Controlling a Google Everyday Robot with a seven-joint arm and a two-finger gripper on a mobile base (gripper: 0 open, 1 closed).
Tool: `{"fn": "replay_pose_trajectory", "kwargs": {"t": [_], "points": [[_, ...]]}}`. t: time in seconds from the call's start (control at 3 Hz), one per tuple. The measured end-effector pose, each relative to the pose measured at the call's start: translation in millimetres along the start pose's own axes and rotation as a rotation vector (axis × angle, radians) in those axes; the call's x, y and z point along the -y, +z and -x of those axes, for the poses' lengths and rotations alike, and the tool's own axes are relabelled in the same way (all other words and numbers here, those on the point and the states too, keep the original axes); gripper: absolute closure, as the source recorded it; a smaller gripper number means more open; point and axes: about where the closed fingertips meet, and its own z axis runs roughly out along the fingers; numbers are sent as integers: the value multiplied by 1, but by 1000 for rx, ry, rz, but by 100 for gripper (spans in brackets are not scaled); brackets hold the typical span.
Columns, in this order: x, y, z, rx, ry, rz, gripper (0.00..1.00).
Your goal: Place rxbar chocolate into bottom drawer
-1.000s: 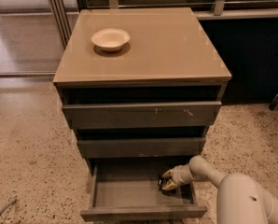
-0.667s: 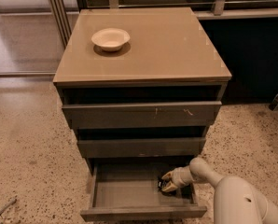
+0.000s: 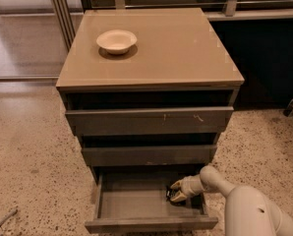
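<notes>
Gripper (image 3: 177, 191) low inside bottom drawer (image 3: 136, 204), at right side, toward far end, reaching in from right across side wall. Fingers (image 3: 180, 197) opening around rxbar chocolate (image 3: 170, 195), one on far side and one on near side of small black patch. Bar at left tip of fingers, at or just over drawer floor; contact with floor not readable. Long axis of bar not readable either, mostly hidden by fingers. Single arm (image 3: 218, 181), so no question of nearer hand.

Drawer pulled out toward near side. Bare floor left and near of bar, plenty of room there. Tight on right: side wall just beside gripper. Tight above: front of middle drawer (image 3: 149, 155) overhanging far part of opening, close over wrist.

Judged step: release, task nearly done. Next move probably just further parting of fingers, then retreat up and right without clipping middle drawer front or right wall. Risk: bar clinging to one finger, or landing tilted against wall.

White bowl (image 3: 116, 41) on tabletop (image 3: 186, 53), far left, well apart from all this.
</notes>
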Motion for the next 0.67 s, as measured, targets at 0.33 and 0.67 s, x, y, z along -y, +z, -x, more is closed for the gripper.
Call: {"fn": "replay_pose_trajectory", "kwargs": {"t": [0.33, 0.67], "points": [[0, 0, 0, 0, 0, 0, 37], [0, 0, 0, 0, 0, 0, 14]]}}
